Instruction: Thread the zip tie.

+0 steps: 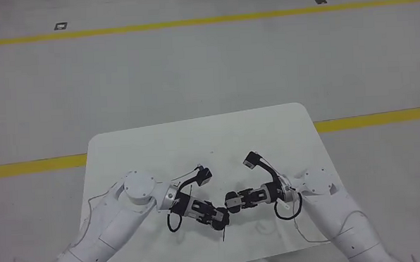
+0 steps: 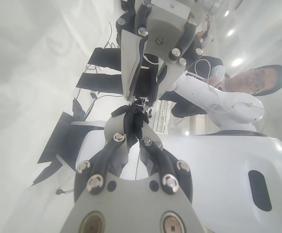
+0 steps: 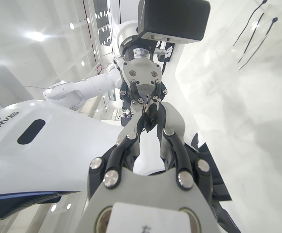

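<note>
L gripper (image 2: 134, 119) pinched shut on tie (image 2: 138, 158), strap runs back under its palm | R gripper (image 2: 141, 102) tip-to-tip just ahead, grip can't tell | advice: keep strap end straight, line up w/ head slot, feed slow

Smooth glossy table (image 1: 196, 142), thin plastic zip tie (image 2: 137, 163)

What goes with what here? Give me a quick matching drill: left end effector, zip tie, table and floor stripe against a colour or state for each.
Things:
1. left end effector
2. zip tie
3. table
4. floor stripe

Colour or state:
A. yellow
B. white
C. thin black strand
D. shut, facing the right end effector

Pairs: 1-D, 2-C, 3-B, 4-A.
</note>
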You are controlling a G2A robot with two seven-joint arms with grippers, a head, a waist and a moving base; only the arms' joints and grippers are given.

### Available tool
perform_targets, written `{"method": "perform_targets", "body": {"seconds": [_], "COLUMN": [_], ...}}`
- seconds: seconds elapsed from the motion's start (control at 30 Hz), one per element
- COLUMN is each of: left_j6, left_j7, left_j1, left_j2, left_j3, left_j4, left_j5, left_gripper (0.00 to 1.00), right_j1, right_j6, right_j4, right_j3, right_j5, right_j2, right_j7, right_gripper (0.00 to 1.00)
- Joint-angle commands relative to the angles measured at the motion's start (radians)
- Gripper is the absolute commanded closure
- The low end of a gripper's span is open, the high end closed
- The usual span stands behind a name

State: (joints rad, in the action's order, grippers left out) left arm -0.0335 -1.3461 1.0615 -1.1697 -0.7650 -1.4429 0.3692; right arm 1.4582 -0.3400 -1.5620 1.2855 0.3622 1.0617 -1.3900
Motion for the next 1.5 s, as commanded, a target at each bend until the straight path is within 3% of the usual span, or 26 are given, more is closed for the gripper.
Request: {"method": "perform_targets", "body": {"seconds": [0.0,0.27,0.6,0.67,0.7,0.73,0.77,1.1,1.2,1.37,1.47], "left_j6": [-0.002,-0.010,-0.012,-0.015,-0.016,-0.017,-0.020,-0.057,-0.101,-0.226,-0.259], "left_j7": [0.001,0.009,0.020,0.019,0.018,0.018,0.020,0.040,0.065,0.182,0.207], "left_j1": [-0.004,-0.017,-0.028,-0.030,-0.031,-0.031,-0.032,-0.028,-0.017,0.035,0.051], "left_j2": [0.001,0.003,0.010,0.012,0.013,0.014,0.015,0.025,0.030,0.039,0.040], "left_j3": [0.005,0.025,0.042,0.044,0.045,0.045,0.045,0.041,0.028,-0.008,-0.007], "left_j4": [0.005,0.018,0.022,0.021,0.022,0.023,0.023,0.014,0.005,-0.019,-0.025], "left_j5": [0.005,0.018,0.022,0.022,0.023,0.024,0.028,0.048,0.062,0.073,0.065], "left_gripper": [1.00,1.00,1.00,0.61,0.50,0.07,0.00,0.00,0.00,0.00,0.00], "right_j1": [-0.003,-0.012,-0.015,-0.016,-0.016,-0.016,-0.017,-0.010,0.000,0.026,0.050], "right_j6": [0.000,0.000,0.000,0.000,0.000,0.000,0.000,0.000,0.000,0.000,0.000], "right_j4": [0.004,0.017,0.028,0.032,0.035,0.038,0.041,0.074,0.092,0.117,0.114], "right_j3": [-0.004,-0.015,-0.019,-0.018,-0.018,-0.018,-0.018,0.013,0.033,0.082,0.101], "right_j5": [-0.002,-0.002,-0.002,-0.002,-0.002,-0.003,-0.004,0.023,0.050,0.142,0.192], "right_j2": [0.000,-0.001,0.000,0.000,0.001,0.001,0.002,0.013,0.018,0.032,0.046], "right_j7": [0.000,0.000,0.000,0.000,0.000,0.000,0.000,0.008,0.030,0.108,0.140], "right_gripper": [0.89,1.00,1.00,1.00,1.00,1.00,1.00,1.00,1.00,1.00,1.00]}}
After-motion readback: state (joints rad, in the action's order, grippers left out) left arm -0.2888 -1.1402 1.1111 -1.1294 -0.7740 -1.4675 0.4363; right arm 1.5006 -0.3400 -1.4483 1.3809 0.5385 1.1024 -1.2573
